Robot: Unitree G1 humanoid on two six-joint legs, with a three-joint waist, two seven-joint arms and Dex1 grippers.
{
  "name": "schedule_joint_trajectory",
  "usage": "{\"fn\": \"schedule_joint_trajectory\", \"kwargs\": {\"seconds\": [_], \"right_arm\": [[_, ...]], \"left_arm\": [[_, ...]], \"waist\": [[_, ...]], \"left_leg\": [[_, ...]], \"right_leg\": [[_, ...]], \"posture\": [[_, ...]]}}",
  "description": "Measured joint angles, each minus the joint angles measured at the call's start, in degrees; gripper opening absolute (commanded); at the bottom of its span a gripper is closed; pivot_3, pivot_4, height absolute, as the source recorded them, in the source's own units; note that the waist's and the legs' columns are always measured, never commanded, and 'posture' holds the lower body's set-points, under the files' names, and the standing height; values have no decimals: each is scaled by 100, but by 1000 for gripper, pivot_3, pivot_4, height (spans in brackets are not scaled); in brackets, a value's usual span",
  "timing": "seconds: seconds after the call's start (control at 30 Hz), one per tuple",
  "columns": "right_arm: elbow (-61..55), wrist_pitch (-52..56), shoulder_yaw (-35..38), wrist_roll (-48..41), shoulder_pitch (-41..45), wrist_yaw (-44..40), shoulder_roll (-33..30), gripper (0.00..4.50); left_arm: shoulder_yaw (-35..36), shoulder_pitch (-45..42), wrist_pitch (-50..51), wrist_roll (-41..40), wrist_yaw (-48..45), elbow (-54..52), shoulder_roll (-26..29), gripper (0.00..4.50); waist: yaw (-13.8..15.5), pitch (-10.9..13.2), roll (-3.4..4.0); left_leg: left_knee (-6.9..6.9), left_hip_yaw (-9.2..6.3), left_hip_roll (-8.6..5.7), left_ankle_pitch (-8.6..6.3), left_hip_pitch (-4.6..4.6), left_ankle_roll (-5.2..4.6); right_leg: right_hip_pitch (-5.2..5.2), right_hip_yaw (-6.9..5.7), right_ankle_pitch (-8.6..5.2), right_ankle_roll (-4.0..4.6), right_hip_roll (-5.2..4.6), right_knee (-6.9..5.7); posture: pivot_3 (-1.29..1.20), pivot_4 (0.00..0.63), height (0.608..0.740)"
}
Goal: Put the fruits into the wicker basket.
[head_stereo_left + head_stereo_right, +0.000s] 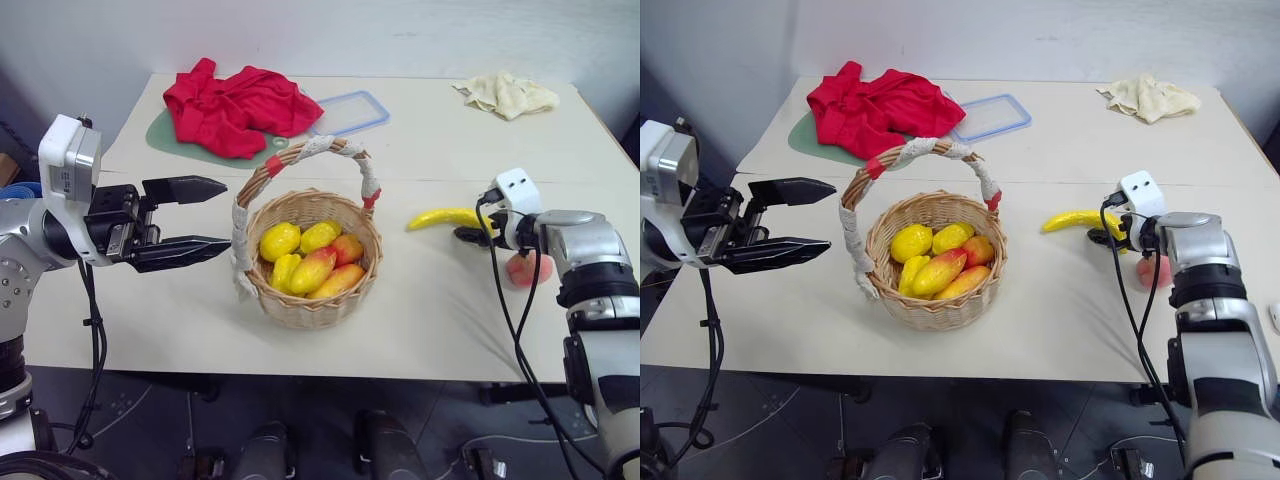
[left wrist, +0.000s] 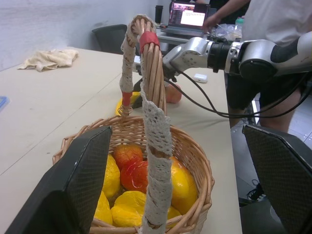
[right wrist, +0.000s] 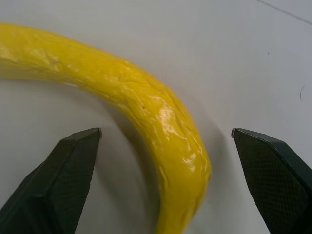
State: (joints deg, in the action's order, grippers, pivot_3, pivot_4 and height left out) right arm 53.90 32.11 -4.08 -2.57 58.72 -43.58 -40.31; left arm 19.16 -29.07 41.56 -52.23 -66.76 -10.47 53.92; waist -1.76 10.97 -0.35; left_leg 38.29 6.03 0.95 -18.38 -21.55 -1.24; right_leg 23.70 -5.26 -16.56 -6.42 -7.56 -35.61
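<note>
The wicker basket (image 1: 312, 300) stands mid-table and holds several yellow and red-yellow fruits (image 1: 310, 262). To its right a yellow banana (image 1: 445, 217) lies on the table. My right gripper (image 1: 468, 237) is at the banana's right end. In the right wrist view the banana (image 3: 146, 107) runs between the right gripper's (image 3: 165, 130) open fingers, with a gap on each side. A pink-orange peach (image 1: 520, 271) sits just behind the right wrist, partly hidden. My left gripper (image 1: 226, 214) hovers open left of the basket, level and pointing at its handle (image 2: 153, 122).
A red cloth (image 1: 235, 105) lies on a green mat at the back left, next to a clear blue-rimmed lid (image 1: 352, 110). A beige rag (image 1: 508, 93) is at the back right. A person (image 2: 263, 19) stands past the table's right end.
</note>
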Motion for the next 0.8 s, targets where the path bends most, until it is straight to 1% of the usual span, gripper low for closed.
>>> {"fn": "schedule_joint_trajectory", "kwargs": {"seconds": [0.1, 0.13, 0.27, 0.3, 0.37, 0.4, 0.47, 0.57, 0.63, 0.7, 0.77, 0.8], "right_arm": [[62, -238, -132, 133, 55, -404, 43, 2795], [71, -312, -156, 156, 55, -482, 67, 2522], [222, -596, -161, 200, 61, -534, 75, 1070], [225, -620, -160, 209, 61, -541, 69, 840], [213, -699, -158, 238, 57, -602, -3, 825], [39, -737, -160, 243, 1, -770, -153, 825], [-551, -773, -155, 211, -187, -1199, -587, 825], [-1813, -534, 76, -91, -628, -1936, -1313, 825], [-2911, -18, 285, -508, -1112, -2498, -1755, 825], [-3874, 618, 419, -966, -1542, -2889, -2036, 825], [-5002, 1565, 538, -1583, -2042, -3118, -2291, 825], [-5724, 2190, 636, -2033, -2223, -3141, -2266, 825]], "left_arm": [[-1, -65, 28, 0, 3, 2, 0, 4500], [-1, -101, 29, 0, 5, 2, 0, 4500], [-2, -146, 31, 0, 12, 1, 0, 4500], [-2, -146, 32, 0, 13, 1, 0, 4500], [-2, -146, 33, 1, 16, 1, -1, 4500], [-9, -149, 33, 2, 15, 1, -2, 4500], [-10, -148, 33, 4, 5, 6, -1, 4500], [-40, -161, 34, 15, -32, 33, -1, 4500], [-60, -162, 36, 29, -75, 75, 14, 4500], [-126, -184, 35, 59, -139, 177, 21, 4500], [-163, -185, 23, 98, -225, 244, 39, 4500], [-197, -182, 15, 141, -305, 279, 74, 4500]], "waist": [[-2, 0, 0], [-2, 0, 0], [-4, 0, 0], [-4, 0, 0], [-3, 0, 0], [8, 3, 4], [46, 7, 12], [48, 7, 12], [50, 7, 12], [18, 7, 12], [6, 8, 12], [-8, 8, 12]], "left_leg": [[-2, -1, 0, 0, 0, 0], [-2, -1, 0, 0, 0, 0], [-1, 0, 0, 0, 0, 1], [-1, 0, -1, 0, 0, 1], [-1, 1, -1, 0, 0, 0], [-1, 1, -2, 0, -2, 0], [-2, -10, -6, 0, -5, 0], [-3, -15, -3, -4, -7, 3], [-3, -20, 2, -5, -5, 6], [-2, -14, 5, -4, 2, 8], [-3, -7, 11, -4, 7, 8], [-3, -1, 16, -5, 12, 10]], "right_leg": [[1, -2, 0, 0, 1, -1], [1, -1, 0, 0, 1, -1], [1, -1, 0, 0, 0, -1], [1, -1, 0, 0, 0, -2], [1, 0, 0, 0, -1, -1], [2, 0, 0, 0, -3, 0], [2, -3, 2, -4, -5, 0], [1, -8, 3, -5, 0, 1], [0, -16, 3, -5, 3, -2], [-3, -17, 2, -4, 5, -3], [-3, -17, 1, 0, 6, -4], [-3, -17, 2, 4, 6, -5]], "posture": [[0, 150, 740], [0, 150, 740], [0, 150, 740], [0, 150, 740], [0, 150, 740], [0, 150, 740], [0, 150, 740], [0, 150, 740], [0, 150, 740], [0, 150, 740], [0, 150, 740], [0, 150, 740]]}}
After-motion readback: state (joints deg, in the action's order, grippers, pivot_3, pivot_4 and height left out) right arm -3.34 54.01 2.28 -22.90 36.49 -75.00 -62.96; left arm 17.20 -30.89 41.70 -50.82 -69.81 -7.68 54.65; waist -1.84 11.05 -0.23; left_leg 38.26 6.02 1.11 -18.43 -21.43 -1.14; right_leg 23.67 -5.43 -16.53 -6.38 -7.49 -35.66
